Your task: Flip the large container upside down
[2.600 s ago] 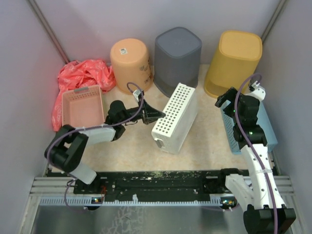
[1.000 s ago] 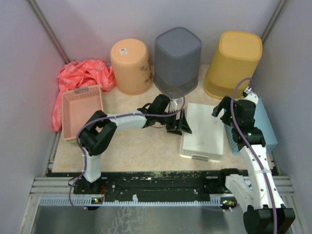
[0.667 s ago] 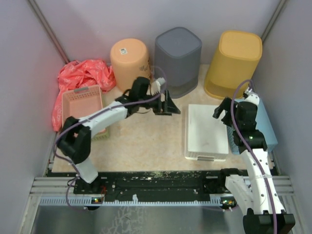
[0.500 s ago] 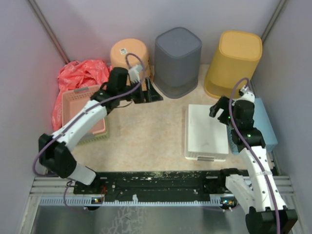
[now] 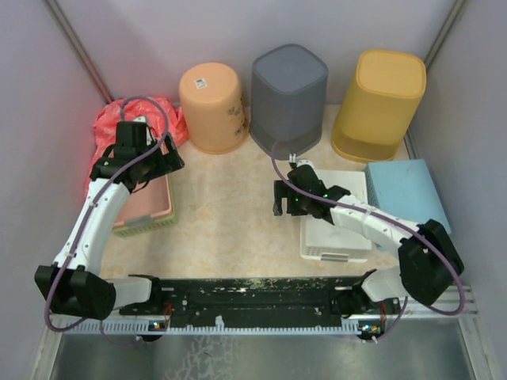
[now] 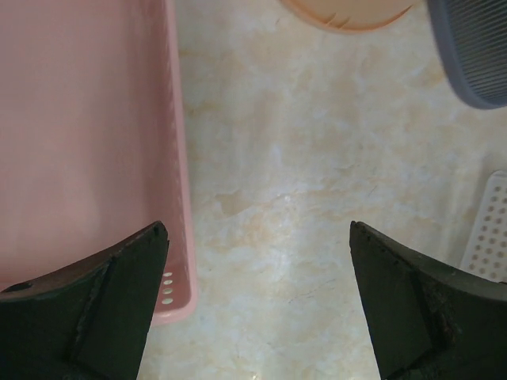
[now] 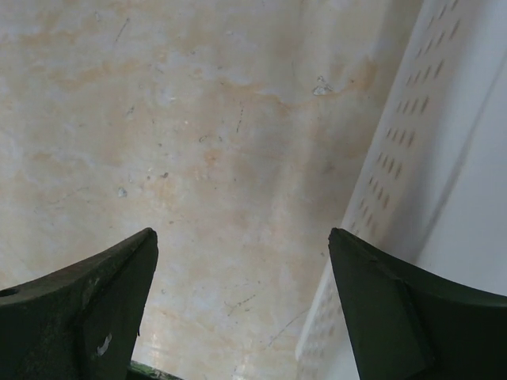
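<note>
The large container [image 5: 337, 218] is a white perforated basket lying flat on the table right of centre, its solid base facing up. Its holed side wall [image 7: 412, 134] fills the right of the right wrist view, and a corner [image 6: 496, 229] shows at the right edge of the left wrist view. My right gripper [image 5: 283, 199] hovers just left of the container, open, with only bare table between its fingers [image 7: 242, 233]. My left gripper [image 5: 146, 165] is far off at the left, over the right rim of a pink basket [image 5: 142, 210], open and empty [image 6: 257, 229].
Along the back wall stand an orange bin [image 5: 212, 107], a grey bin [image 5: 289, 95] and a yellow bin [image 5: 386, 103], all upside down. A blue container [image 5: 408, 194] lies beside the white one on its right. A red bag [image 5: 119, 119] sits behind the pink basket [image 6: 79, 142].
The white container went from standing on its side to lying flat, base up. My left arm swung away left to the pink basket. My right arm reached across to the container's left side.
</note>
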